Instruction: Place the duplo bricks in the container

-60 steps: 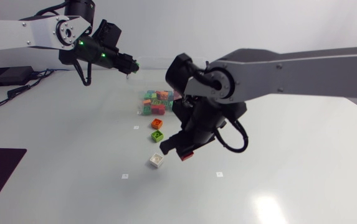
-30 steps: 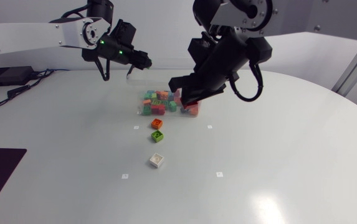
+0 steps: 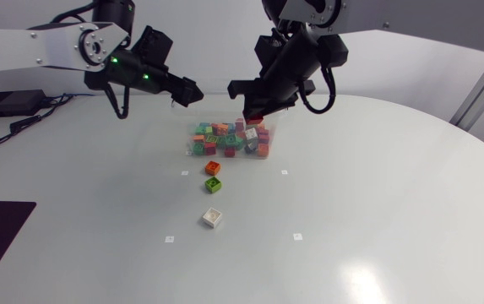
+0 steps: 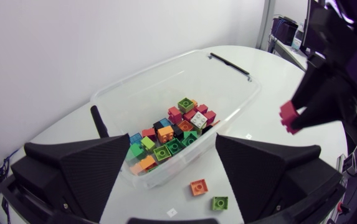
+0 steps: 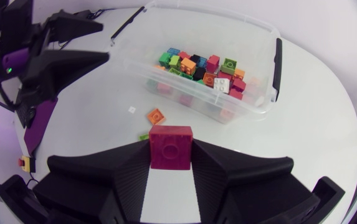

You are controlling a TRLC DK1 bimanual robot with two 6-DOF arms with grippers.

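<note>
Duplo bricks sit mostly in one heap at the upper middle of the head view, on a white table [image 3: 394, 219] that fills most of the frame.

My right arm [image 3: 427, 15] comes in from the upper right and bends down toward the heap. My left arm [image 3: 30, 46] enters from the upper left and points across at the same spot.

A clear plastic container [image 4: 147, 73] stands on the table between them, above centre in the head view. It holds a mixed pile of bricks [image 4: 172, 134] in red, orange, green, teal and white.

The right gripper [image 3: 254, 105] hangs at the container's right end, raised off the table. Its two fingers are closed onto a red brick [image 5: 171, 147] from both sides, with the hollow underside facing the wrist camera. I cannot tell whether the brick is over the container or just beside it. In the right wrist view the container lies ahead of the fingers.

The left gripper [image 3: 187, 91] hovers near the container's upper-left corner in the head view. Its fingers are spread wide with nothing held. In the left wrist view the container shows through the gap.

Three loose bricks lie in a line below the container in the head view. The orange brick [image 3: 213, 168] is nearest it, the green brick [image 3: 214, 185] is just below that, and the white brick [image 3: 212, 218] is farther down, near the centre of the frame.
</note>
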